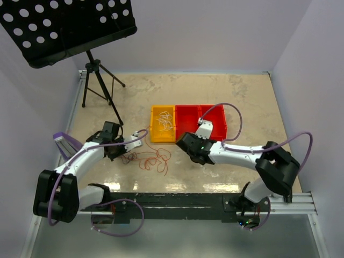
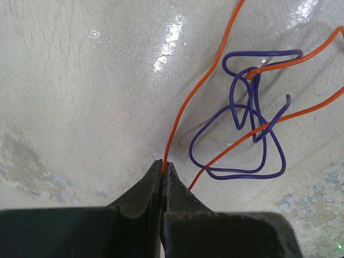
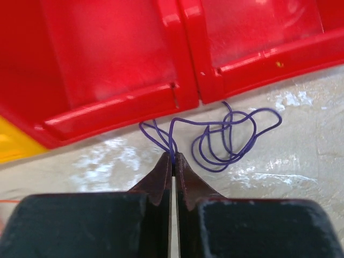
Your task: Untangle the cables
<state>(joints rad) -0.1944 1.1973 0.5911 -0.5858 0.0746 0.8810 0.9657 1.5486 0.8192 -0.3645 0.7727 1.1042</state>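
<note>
Item one, your left hand [image 2: 162,167]: its jaws are pressing tight on the end of an orange cable [image 2: 199,86], which is running up and away from the fingertips across the counter [image 2: 80,107]. Item two, a purple cable [image 2: 242,134]: it is lying in loose loops on the counter just right of that hand in the left wrist view, crossing other orange strands and staying apart from the fingers. Item three, your right hand [image 3: 173,157]: it is clenching on a second purple cable [image 3: 231,140], pinching one loop at the fingertips while the rest is sprawling in coils on the counter just beside the front wall of two red bins [image 3: 107,70]. Item four, an orange tangle [image 1: 156,160]: it is sitting on the counter between your two hands, in front of the yellow bin [image 1: 162,138]. Item five, white cables [image 1: 164,119]: they are resting inside the yellow bin, which is standing against the left red bin. Item six, a black music stand [image 1: 70,27] on its tripod [image 1: 99,86]: it is standing at the far left corner.
</note>
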